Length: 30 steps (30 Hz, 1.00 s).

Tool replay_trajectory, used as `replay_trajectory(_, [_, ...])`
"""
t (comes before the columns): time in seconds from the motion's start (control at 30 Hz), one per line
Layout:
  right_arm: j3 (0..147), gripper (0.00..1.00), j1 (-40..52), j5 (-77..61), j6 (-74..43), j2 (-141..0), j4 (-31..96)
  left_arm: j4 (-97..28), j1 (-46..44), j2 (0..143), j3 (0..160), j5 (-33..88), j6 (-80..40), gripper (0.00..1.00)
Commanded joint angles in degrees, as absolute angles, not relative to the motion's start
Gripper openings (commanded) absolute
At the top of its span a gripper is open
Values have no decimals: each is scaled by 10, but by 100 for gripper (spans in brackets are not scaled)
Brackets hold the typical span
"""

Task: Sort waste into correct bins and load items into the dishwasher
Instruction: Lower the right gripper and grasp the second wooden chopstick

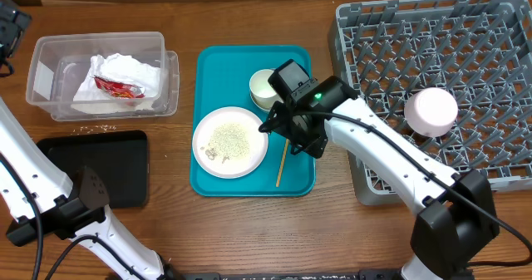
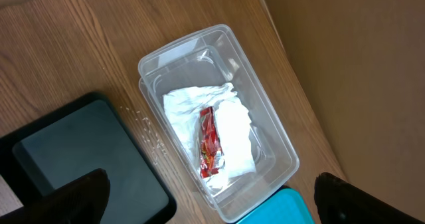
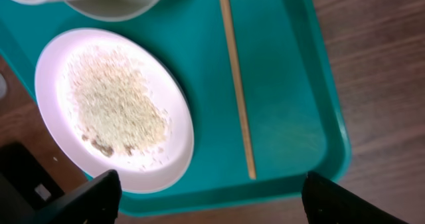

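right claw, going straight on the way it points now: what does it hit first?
Probably the bare floor of the teal tray, between the plate and the chopstick; depth is unclear.

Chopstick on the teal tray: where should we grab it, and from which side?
Grip the chopstick mid-shaft, coming from straight above with the jaws across its width. It lies thin and flat on the teal tray, so a side approach would likely find nothing to pinch. Bare tray floor flanks the middle, well clear of the plate. One end sits close to the tray rim, so avoid that end.
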State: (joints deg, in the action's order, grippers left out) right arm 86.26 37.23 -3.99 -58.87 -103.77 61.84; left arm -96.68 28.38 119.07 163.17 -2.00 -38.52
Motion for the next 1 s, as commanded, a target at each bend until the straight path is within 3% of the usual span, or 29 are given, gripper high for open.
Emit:
replay_trajectory(0.0, [834,89,376,-19,-615,-1039,582,-968,284,1196,1632,-26,-373,100])
replay_trajectory(0.3, [820,88,377,4,-598,-1075,559,-968,282,1196,1632,-25,-373,100])
replay_trajectory(0.43, [820,82,377,13,-598,-1094,557,-968,282,1196,1632,-25,-373,100])
replay_trajectory(0.67, [820,53,376,46,-588,-1132,557,-968,280,1197,1631,-26,-373,100])
replay_trajectory(0.97, [820,58,384,39,-459,-1145,514,-968,280,1197,1631,-26,-373,100])
